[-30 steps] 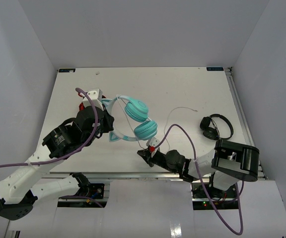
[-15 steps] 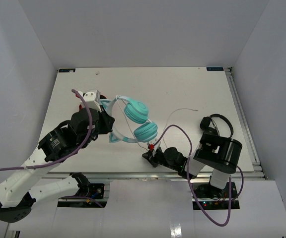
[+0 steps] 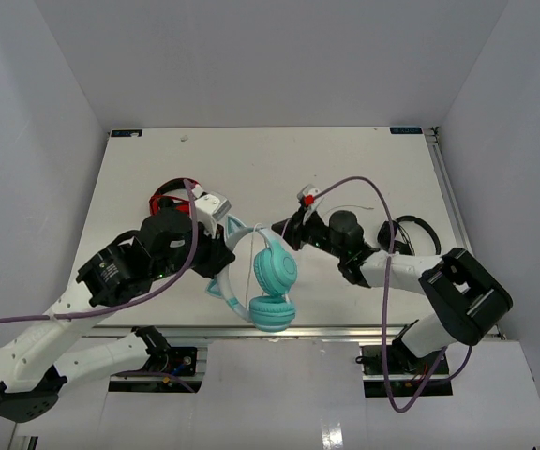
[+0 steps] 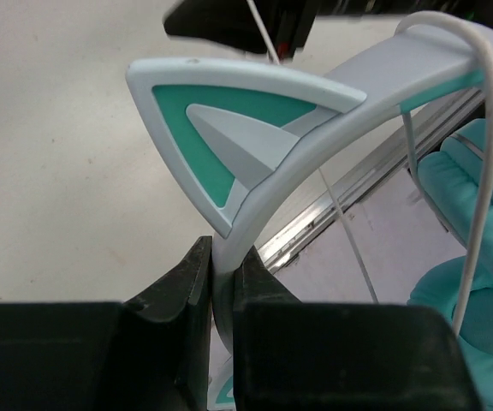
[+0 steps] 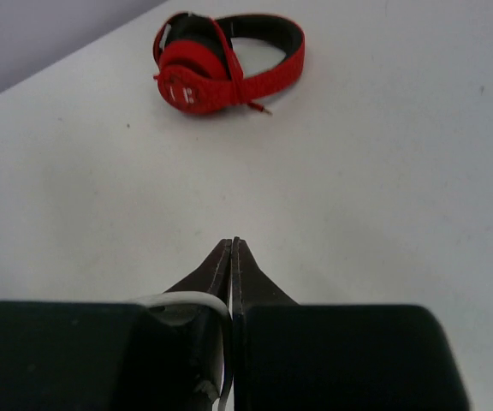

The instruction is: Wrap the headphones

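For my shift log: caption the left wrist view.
Left hand shut on the headphones by the band, below a cat ear.

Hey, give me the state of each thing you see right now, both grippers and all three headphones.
Teal headphones: held by the band.
White cord: draped over the band, pinched farther along.
Left gripper: shut on the band.
Right gripper: shut on the cord.
Red headphones: lying free, untouched.
Black headphones: lying free, untouched.

Lab cell: white table [image 3: 345,159] inside grey walls [image 3: 251,56].
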